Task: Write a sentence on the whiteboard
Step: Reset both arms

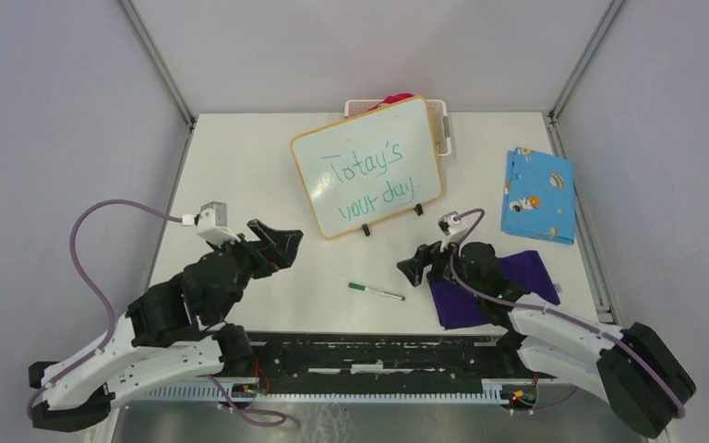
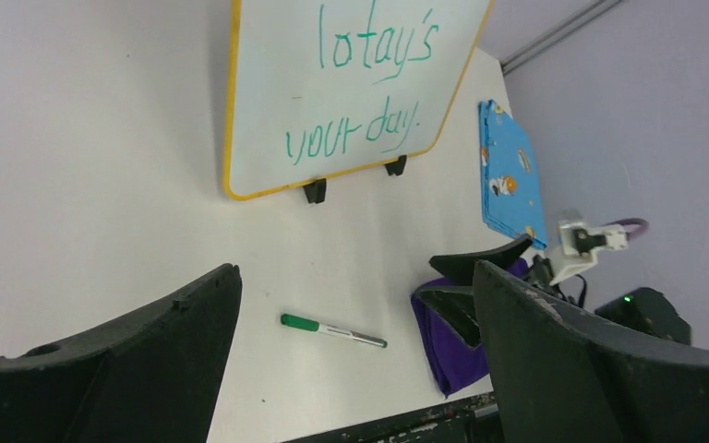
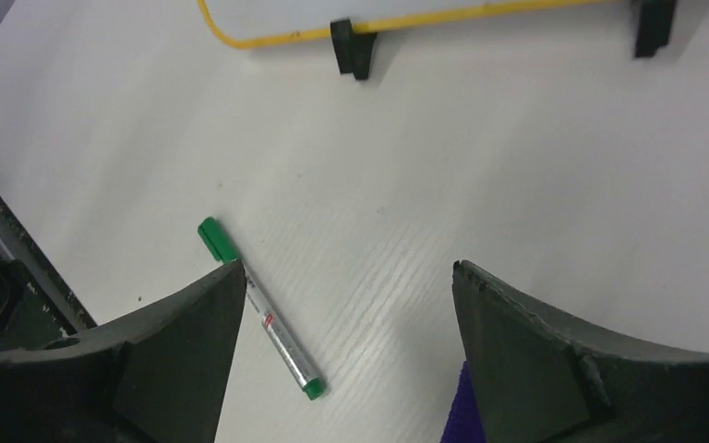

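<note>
1. The whiteboard [image 1: 366, 171] stands toward the back middle of the table [image 1: 240, 166], leaning back on two small black feet [image 1: 366, 230], just in front of a white basket [image 1: 443, 125]. The sentence [image 1: 369, 180] covers its face in two green lines.
2. It looks like a thin, stiff, light panel, so a nudge would probably slide or tip it on its feet. The face is likely slick and the ink would smear, so the safe hold is on the frame, at a side or top edge.
3. The marker [image 1: 376, 292] lies flat on the table between the two arms, well apart from the board. It is slim, smooth and round, so it is likely to roll. It is best pinched across the middle of the barrel.
4. The left gripper [image 1: 286, 247] hovers with its jaws spread wide, holding nothing.
5. The right gripper [image 1: 411, 266] is also gaping and empty. It sits beside a purple cloth [image 1: 494, 286], and the marker rests on the table near one of its fingers.
</note>
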